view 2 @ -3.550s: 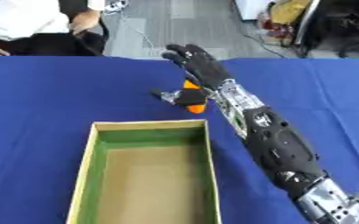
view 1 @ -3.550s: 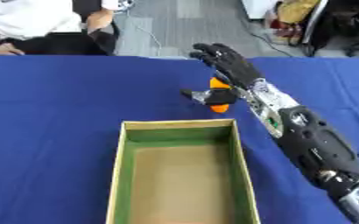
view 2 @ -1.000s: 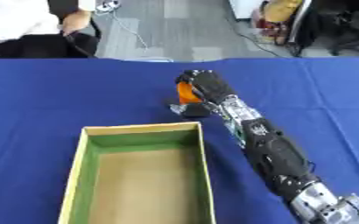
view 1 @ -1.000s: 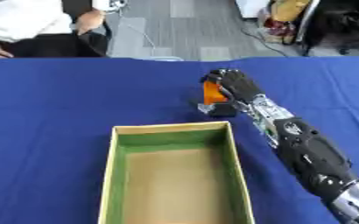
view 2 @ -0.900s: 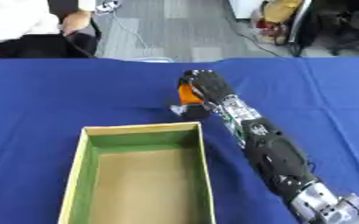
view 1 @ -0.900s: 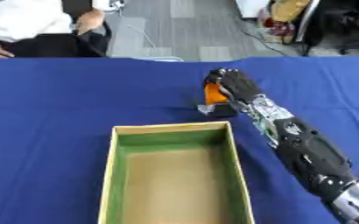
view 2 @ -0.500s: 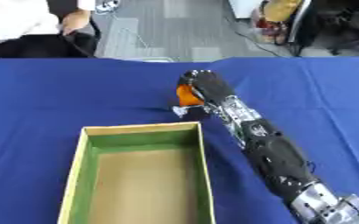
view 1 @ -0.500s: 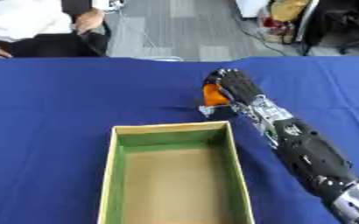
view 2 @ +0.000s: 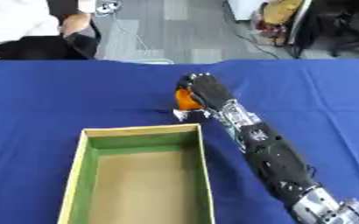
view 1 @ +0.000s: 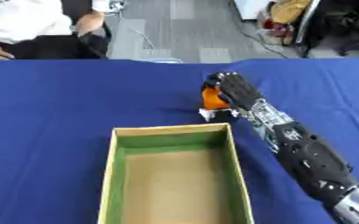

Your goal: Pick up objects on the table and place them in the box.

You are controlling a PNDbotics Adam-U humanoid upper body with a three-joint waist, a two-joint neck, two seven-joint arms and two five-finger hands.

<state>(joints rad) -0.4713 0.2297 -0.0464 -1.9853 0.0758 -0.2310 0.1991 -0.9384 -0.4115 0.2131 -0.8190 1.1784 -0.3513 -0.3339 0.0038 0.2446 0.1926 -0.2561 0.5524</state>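
An orange object (view 1: 211, 98) shows just behind the far right corner of the box (view 1: 114, 162), an open cardboard box with green inner walls and a tan floor. My right hand (view 1: 233, 89) is curled over the orange object from the right, fingers wrapped round it, hiding most of it. Whether the object rests on the blue cloth or hangs just above it I cannot tell. Nothing lies in the box. My left hand shows in neither view.
A blue cloth (view 1: 60, 100) covers the table. My right forearm (view 1: 305, 162) runs along the box's right side. Beyond the far edge is grey floor with a seated person at upper left and clutter at upper right.
My right hand, open beside the orange object 3.5 s ago, has closed round it. Over the last second hand and object have hardly moved. The camera has shifted a little.
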